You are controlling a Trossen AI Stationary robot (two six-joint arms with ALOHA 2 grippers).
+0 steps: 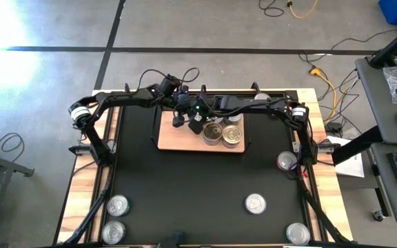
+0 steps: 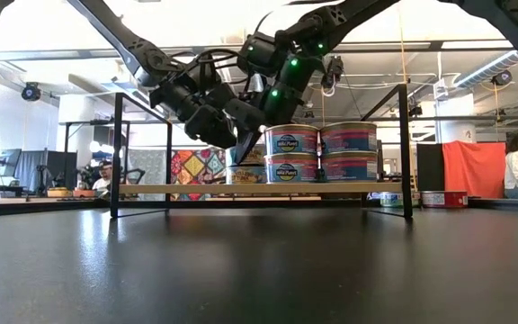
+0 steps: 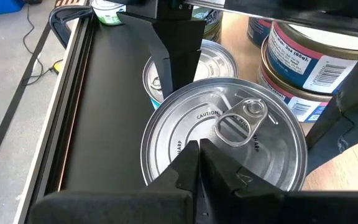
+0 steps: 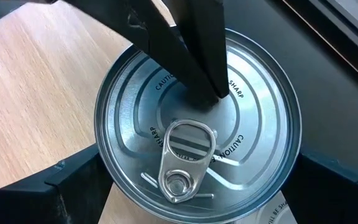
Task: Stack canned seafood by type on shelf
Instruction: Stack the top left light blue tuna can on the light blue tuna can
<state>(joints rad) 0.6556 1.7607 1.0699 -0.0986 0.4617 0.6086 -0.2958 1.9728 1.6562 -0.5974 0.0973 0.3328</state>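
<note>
The shelf [image 1: 178,141] is a light-wood board at the far edge of the black mat, with both grippers over its left half. Two stacks of two blue-labelled cans [image 2: 291,153] [image 2: 349,153] stand on it. Left of them is a silver-topped can [image 4: 197,124], and the edge of another lid [image 4: 278,206] shows just below it. My right gripper [image 4: 197,171] has one finger on each side of this can. My left gripper [image 3: 197,163] is shut, with its tips on the lid. The grippers hide this can's underside in the low view. My left gripper's shut fingertips [image 4: 215,92] are on the lid's flat top [image 3: 185,140], beside the pull ring, coming slantwise down from the table's left. My right gripper pinches the same can's round wall [image 4: 101,163] between its two wide-set fingers [image 4: 73,183], slanting down from the right. The can stays level and top up. I cannot tell whether it rests on the can beneath.
Loose cans lie on the black mat: two at the near left [image 1: 118,204] [image 1: 114,231], one near the middle [image 1: 256,203], one at the near right [image 1: 297,233], and a reddish one by the right arm's base [image 1: 286,161]. The shelf's black frame posts [image 2: 116,153] [image 2: 406,148] stand at its ends.
</note>
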